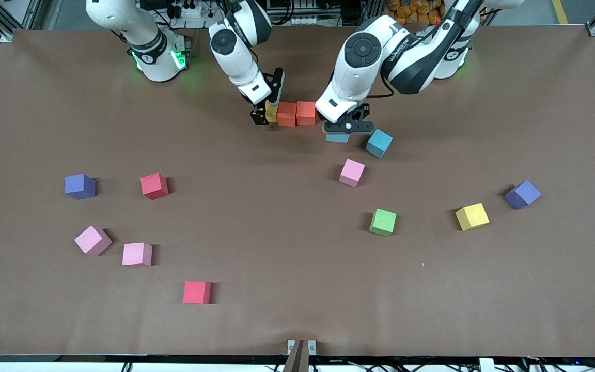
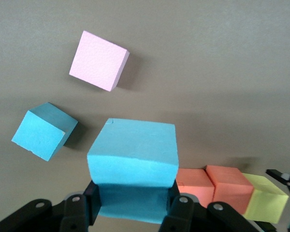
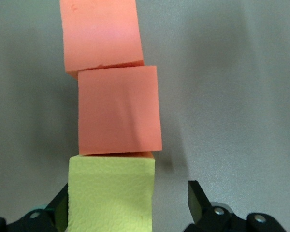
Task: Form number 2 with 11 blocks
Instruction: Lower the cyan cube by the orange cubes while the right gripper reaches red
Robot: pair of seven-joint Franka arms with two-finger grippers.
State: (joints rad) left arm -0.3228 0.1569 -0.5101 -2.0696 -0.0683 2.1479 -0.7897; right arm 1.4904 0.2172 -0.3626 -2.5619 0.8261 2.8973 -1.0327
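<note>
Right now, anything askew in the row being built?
Slightly. The orange block at the row's end sits a bit offset from its orange neighbour; the yellow block touches that neighbour between the right gripper's open fingers.

The front view looks down from high across the table [image 1: 297,320], facing both arm bases along its top edge, and takes in the whole brown surface with every scattered cube. The left wrist view sits close above the left gripper [image 2: 135,208], looking down past a light blue cube [image 2: 133,162] clamped between its fingers to the tabletop. The right wrist view is closer still, looking straight down between the spread fingers of the right gripper [image 3: 130,203]. All three views share the row of a yellow cube [image 1: 270,111] [image 2: 266,197] [image 3: 111,193] and two orange cubes [image 1: 296,113] [image 2: 215,186] [image 3: 111,72].
</note>
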